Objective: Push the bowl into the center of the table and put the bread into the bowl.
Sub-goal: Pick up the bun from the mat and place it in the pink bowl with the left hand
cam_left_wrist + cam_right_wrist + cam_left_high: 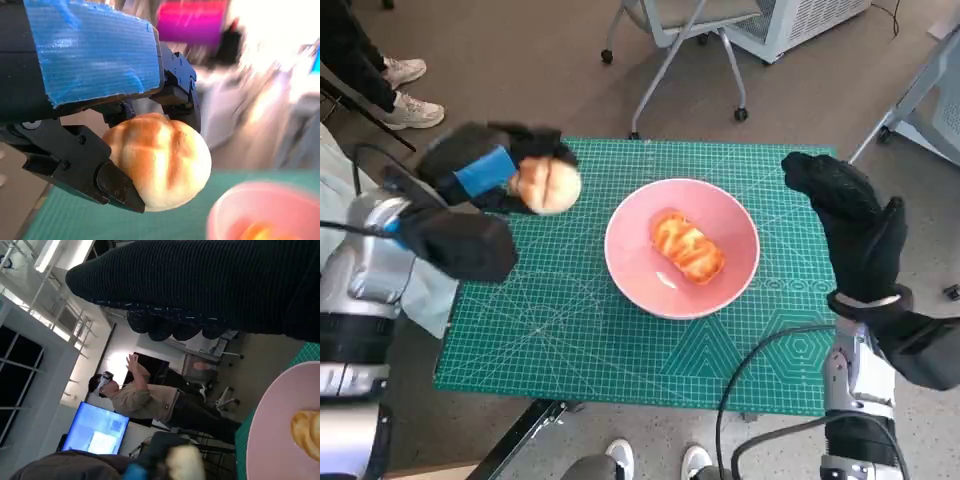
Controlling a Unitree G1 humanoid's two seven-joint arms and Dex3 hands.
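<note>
Pale crusty bread roll (157, 167) sitting pinched in the left hand (485, 172), black fingers (107, 182) clamping one flank and more fingers closing over the far side, blue tape on the hand's back facing up. Hanging above the green cutting mat (550, 330), just short of the pink bowl (630, 265), rim lying right beside the fingertips on the side toward the other arm.

Probably handling as light and soft: crust likely denting under a hard squeeze, not slippery, not fragile beyond crushing. Gripping across the widest part, as now, looking like the sane hold. Roll nearly round, so no real long axis; scored top lines facing away from the palm, toward the wrist camera.

Already lying in the bowl: a second, glazed loaf (687, 247), clearly oblong, long axis running diagonally, one end pointing back toward the left hand, the other toward the right forearm. Bowl sitting roughly mid-mat.

Right hand (850, 215), gloved, holding nothing, hovering off the bowl's far rim, not touching it. Fingers looking loosely extended; exact spread hard to read.
</note>
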